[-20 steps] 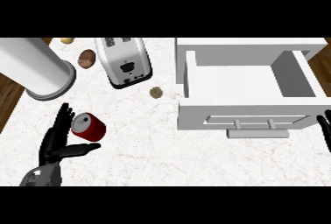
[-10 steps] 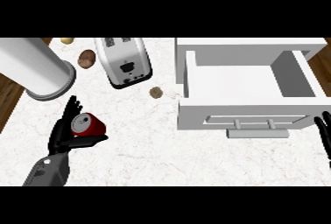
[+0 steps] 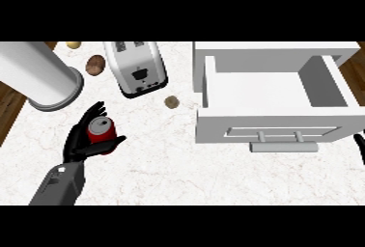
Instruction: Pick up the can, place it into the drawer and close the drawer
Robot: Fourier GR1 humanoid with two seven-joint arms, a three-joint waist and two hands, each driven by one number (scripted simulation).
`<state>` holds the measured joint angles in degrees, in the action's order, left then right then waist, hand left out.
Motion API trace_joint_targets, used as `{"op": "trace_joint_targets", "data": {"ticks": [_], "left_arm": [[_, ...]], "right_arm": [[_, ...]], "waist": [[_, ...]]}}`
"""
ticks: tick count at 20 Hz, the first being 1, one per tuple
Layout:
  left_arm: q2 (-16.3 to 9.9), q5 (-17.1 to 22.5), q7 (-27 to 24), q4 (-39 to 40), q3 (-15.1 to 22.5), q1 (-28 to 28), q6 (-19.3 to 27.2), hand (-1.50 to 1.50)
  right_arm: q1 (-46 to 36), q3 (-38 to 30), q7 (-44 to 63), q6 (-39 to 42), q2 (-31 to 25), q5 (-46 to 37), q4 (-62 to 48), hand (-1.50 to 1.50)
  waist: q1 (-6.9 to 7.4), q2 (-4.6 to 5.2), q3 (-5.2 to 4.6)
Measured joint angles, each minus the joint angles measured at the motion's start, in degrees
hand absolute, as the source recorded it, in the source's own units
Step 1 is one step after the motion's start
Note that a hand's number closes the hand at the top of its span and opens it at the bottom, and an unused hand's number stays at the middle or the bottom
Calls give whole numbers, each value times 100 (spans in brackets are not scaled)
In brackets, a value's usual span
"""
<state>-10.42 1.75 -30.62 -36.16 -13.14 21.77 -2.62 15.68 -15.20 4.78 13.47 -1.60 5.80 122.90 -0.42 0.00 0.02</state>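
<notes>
A red can (image 3: pixel 100 131) with a silver top sits in my left hand (image 3: pixel 80 143) at the left of the marble counter. The thumb wraps across its near side and the fingers rise behind it. At the upper right, the white drawer (image 3: pixel 274 129) stands pulled open, its inside bare and its bar handle facing me. Only a sliver of my right hand (image 3: pixel 360 146) shows at the right edge, just right of the drawer's front.
A large white cylinder (image 3: pixel 37 75) stands at the back left. A white toaster (image 3: pixel 136 68) lies beside it. Brown round items (image 3: pixel 95 64) (image 3: pixel 171 102) sit near the toaster. Dark wood floor shows past the counter's left edge.
My left hand has gone from beside the can to around it, and hand and can have shifted slightly toward the back of the counter. The right hand has barely moved.
</notes>
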Motion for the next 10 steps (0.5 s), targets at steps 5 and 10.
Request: {"op": "trace_joint_targets", "data": {"ticks": [5,10], "left_arm": [[168,92,180,-307,115,34,-4,150],[184,284,360,-559,144,43,-233,150]], "right_arm": [[-124,66,73,-95,47,-88,-46,-150],[-133,140,61,-169,98,-171,-42,-150]], "waist": [[17,-5,1],[18,-3,-1]]}}
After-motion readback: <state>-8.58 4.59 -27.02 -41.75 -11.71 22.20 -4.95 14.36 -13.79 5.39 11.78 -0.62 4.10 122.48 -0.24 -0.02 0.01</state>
